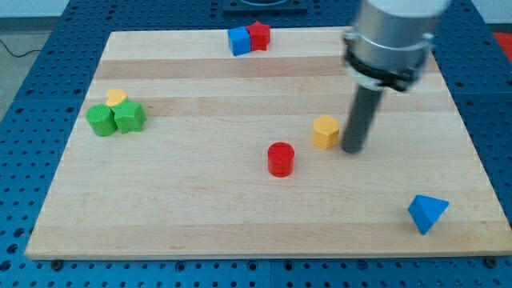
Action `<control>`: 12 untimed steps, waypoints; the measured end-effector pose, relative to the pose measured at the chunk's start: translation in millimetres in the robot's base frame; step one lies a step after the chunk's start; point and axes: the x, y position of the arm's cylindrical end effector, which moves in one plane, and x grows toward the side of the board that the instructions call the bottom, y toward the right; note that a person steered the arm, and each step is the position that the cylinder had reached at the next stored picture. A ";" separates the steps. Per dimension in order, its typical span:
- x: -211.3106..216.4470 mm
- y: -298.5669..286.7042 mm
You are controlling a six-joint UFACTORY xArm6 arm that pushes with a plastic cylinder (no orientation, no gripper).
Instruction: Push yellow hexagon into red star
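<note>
The yellow hexagon (326, 131) lies right of the board's middle. My tip (353, 150) stands just to its right, very close to it or touching it. The red star (259, 34) sits at the view's top edge of the board, touching a blue cube (239, 41) on its left. The star is far up and to the left of the hexagon.
A red cylinder (281, 159) lies below and left of the hexagon. Two green blocks (101, 120) (129, 117) with a small yellow block (118, 98) cluster at the left. A blue triangular block (426, 213) lies at the bottom right. The wooden board (200, 216) rests on a blue pegboard table.
</note>
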 end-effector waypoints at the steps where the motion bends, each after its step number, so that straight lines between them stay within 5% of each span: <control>1: -66.8 -65.7; 2: -82.1 -69.4; 4: -33.7 -29.5; 5: -40.8 -90.3; 7: -126.2 -111.6; 9: -42.9 -73.7; 10: -31.0 -137.2; 12: -112.8 -160.3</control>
